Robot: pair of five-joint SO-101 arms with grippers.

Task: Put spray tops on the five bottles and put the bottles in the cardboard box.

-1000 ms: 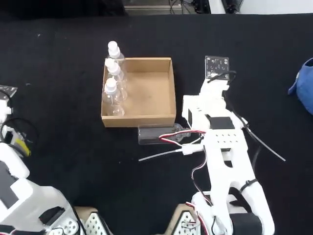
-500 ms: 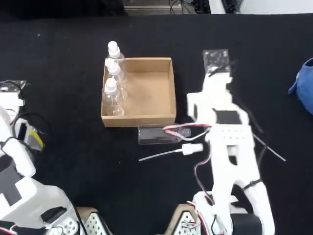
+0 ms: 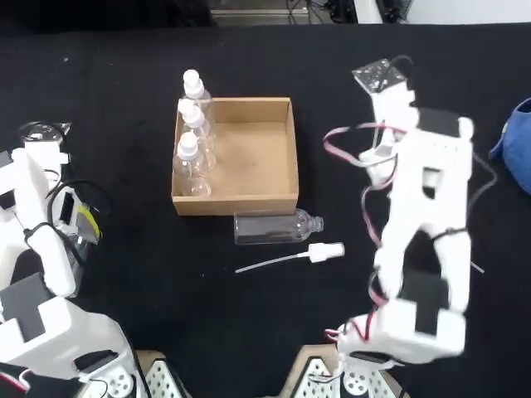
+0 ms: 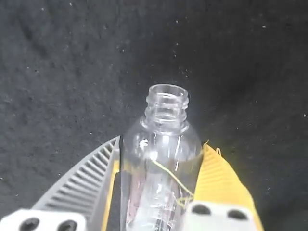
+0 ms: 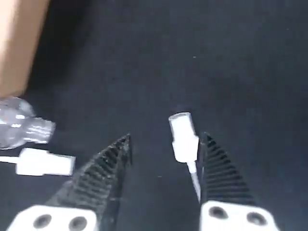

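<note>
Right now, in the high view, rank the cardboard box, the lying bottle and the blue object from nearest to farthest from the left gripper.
From the left gripper, holding an uncapped bottle at the table's left:
1. Cardboard box, mid-table.
2. Lying bottle, along the box's near wall.
3. Blue object, right edge.

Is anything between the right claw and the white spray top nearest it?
Nothing visible. The right gripper is open and the spray top sits between its fingers, close to one. The other spray top and lying bottle are off to the side.
</note>
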